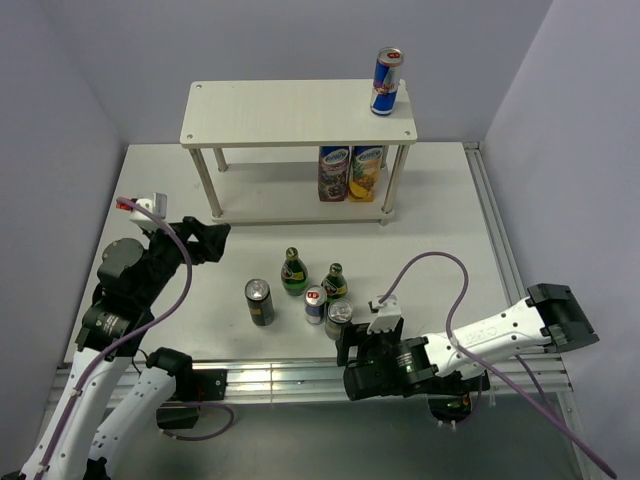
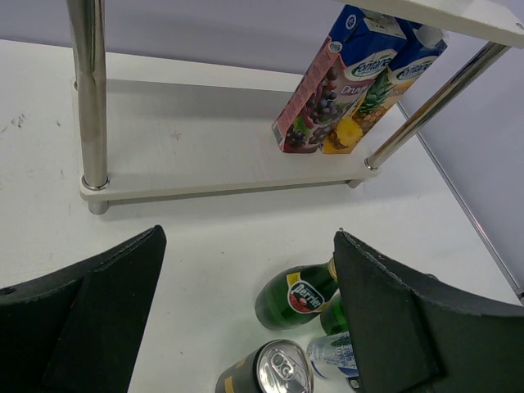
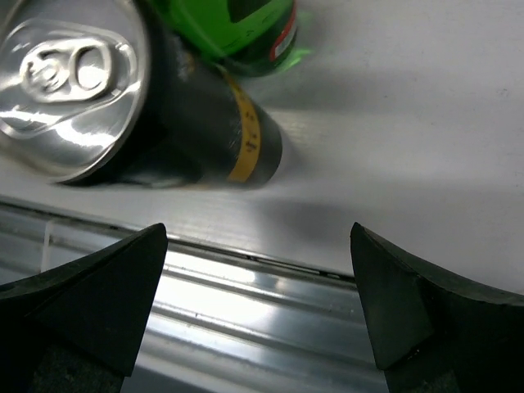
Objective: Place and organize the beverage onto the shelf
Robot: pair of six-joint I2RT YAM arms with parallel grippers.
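Low two-tier pale wood shelf (image 1: 300, 112) on thin metal posts stands at the back of the white table (image 1: 450, 230). Pale walls (image 1: 60, 100) are close behind it and on both sides.

- **Blue-and-silver cans, 2:** one (image 1: 387, 83) on the shelf's top board at the right end, one (image 1: 316, 304) in the cluster in front of the shelf.
- **Same cluster:** 2 green glass bottles (image 1: 293, 272) (image 1: 334, 283), 2 black cans with yellow marks (image 1: 259, 302) (image 1: 339, 320).
- **Lower board, right end:** 2 juice cartons (image 1: 335, 173) (image 1: 366, 173).
- **Free space:** both boards are bare left of those.
- **Left tool** (image 1: 215, 240): spread wide, empty, front-left of the shelf.
- **Right tool** (image 1: 345, 345): spread wide, empty, beyond the cluster from the shelf, by the metal rail (image 3: 246, 311).
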